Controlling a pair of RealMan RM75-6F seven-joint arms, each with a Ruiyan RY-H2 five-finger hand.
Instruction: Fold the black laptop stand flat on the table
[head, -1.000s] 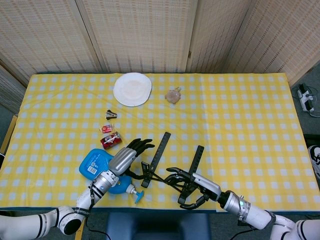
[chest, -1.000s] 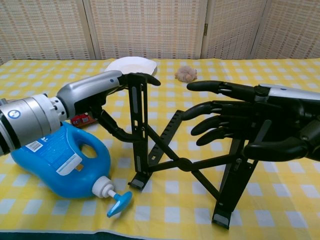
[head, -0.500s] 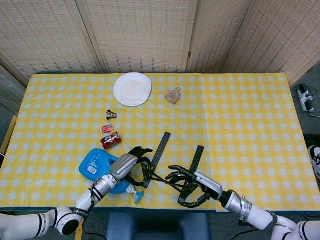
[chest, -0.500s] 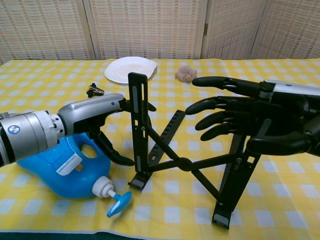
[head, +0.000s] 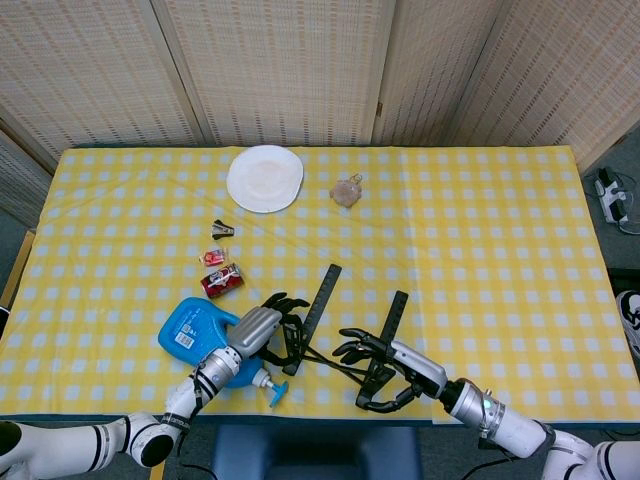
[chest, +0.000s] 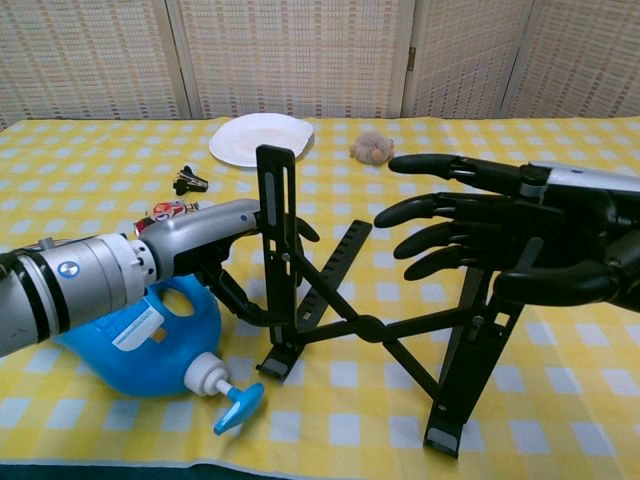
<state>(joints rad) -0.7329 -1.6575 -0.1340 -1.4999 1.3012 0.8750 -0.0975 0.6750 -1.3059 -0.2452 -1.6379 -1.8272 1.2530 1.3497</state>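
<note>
The left robot hand (chest: 215, 245) is wrapping its fingers around the left upright of the black laptop stand (chest: 355, 320), while the right robot hand (chest: 500, 245) is hovering beside the right upright with fingers spread, grasping nothing. The stand is sitting unfolded near the front edge of the surface (head: 480, 220), its rails running away from the robot. Pushing one-handed is risking tipping it or knocking the blue bottle (chest: 130, 335) just beside it.
</note>
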